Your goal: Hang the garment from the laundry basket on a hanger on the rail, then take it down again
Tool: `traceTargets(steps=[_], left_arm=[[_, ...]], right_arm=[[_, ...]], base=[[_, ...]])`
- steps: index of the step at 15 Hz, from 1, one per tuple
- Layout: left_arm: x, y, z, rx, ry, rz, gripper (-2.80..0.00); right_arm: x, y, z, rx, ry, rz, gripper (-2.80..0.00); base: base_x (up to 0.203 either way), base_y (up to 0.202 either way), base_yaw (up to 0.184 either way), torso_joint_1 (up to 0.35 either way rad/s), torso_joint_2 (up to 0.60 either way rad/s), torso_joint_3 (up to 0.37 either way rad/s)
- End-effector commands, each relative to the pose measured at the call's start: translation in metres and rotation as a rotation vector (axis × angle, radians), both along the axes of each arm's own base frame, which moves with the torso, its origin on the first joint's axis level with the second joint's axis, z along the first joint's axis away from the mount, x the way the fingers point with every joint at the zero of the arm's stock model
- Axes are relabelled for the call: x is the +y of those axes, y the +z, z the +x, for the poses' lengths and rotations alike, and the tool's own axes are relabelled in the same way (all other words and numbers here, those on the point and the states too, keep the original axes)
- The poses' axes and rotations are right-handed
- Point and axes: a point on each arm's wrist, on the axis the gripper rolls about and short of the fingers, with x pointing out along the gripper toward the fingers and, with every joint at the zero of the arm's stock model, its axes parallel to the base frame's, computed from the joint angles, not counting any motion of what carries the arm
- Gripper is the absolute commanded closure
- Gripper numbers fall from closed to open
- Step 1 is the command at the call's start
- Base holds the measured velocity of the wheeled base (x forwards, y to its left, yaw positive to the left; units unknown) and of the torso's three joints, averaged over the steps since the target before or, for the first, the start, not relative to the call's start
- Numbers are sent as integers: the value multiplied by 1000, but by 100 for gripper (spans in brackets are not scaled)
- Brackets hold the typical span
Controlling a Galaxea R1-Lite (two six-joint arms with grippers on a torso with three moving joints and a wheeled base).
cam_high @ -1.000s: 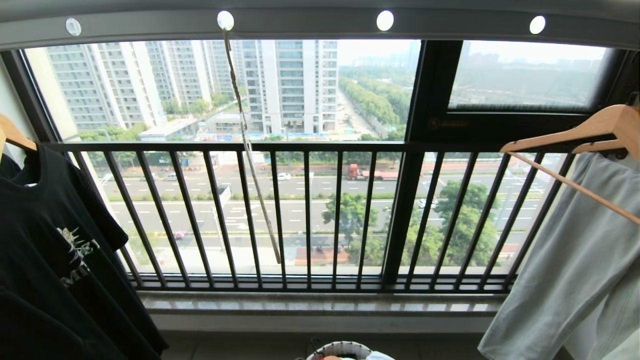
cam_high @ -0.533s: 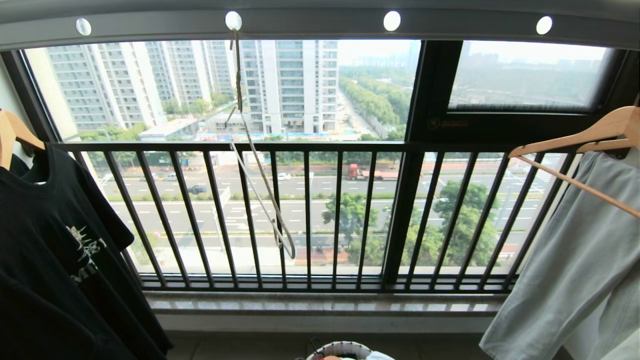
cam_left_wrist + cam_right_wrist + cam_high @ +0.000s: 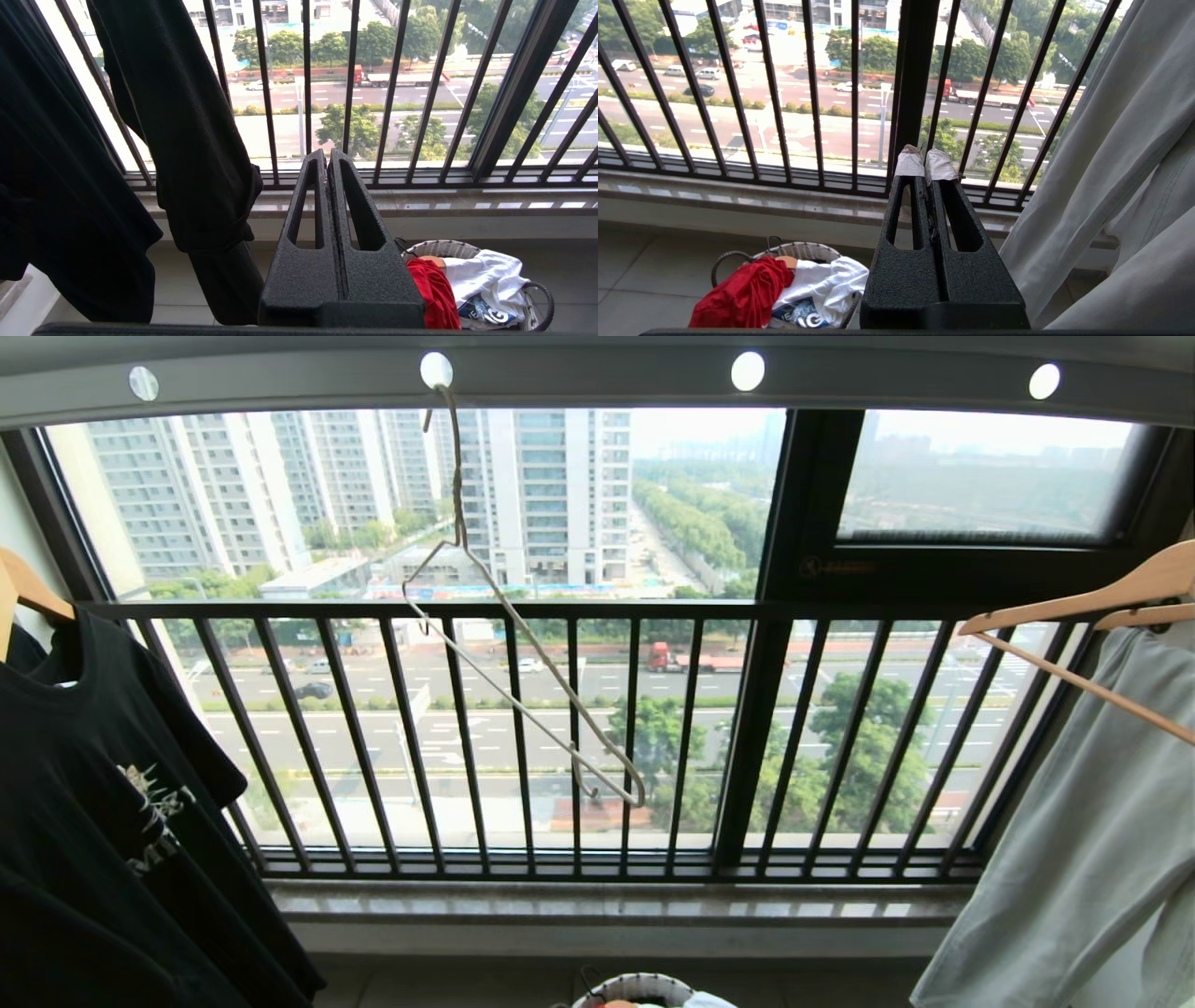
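The red garment (image 3: 742, 294) lies heaped in the laundry basket (image 3: 803, 251) on the floor beneath the window railing (image 3: 597, 611). Above the railing, the empty wire hanger (image 3: 523, 644), hooked into a hole of the grey rail (image 3: 597, 378), has swung round from edge-on to nearly broadside within the last second, its lower end now well away from the black T-shirt. The left gripper (image 3: 328, 156) and right gripper (image 3: 924, 163) both sit low before the railing, fingers pressed together and holding nothing. Judged from this, the job looks finished: the garment is back in the basket.
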Motion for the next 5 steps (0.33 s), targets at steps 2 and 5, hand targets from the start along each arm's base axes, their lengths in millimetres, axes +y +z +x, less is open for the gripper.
traceTargets(steps=[2,5], left_arm=[[0,0,0,0,0,0,0],[0,0,0,0,0,0,0]], right_arm=[[0,0,0,2,1,-2,0],[0,0,0,2,0,8,0]], base=[[0,0,0,0,0,0],[0,0,0,0,0,0]])
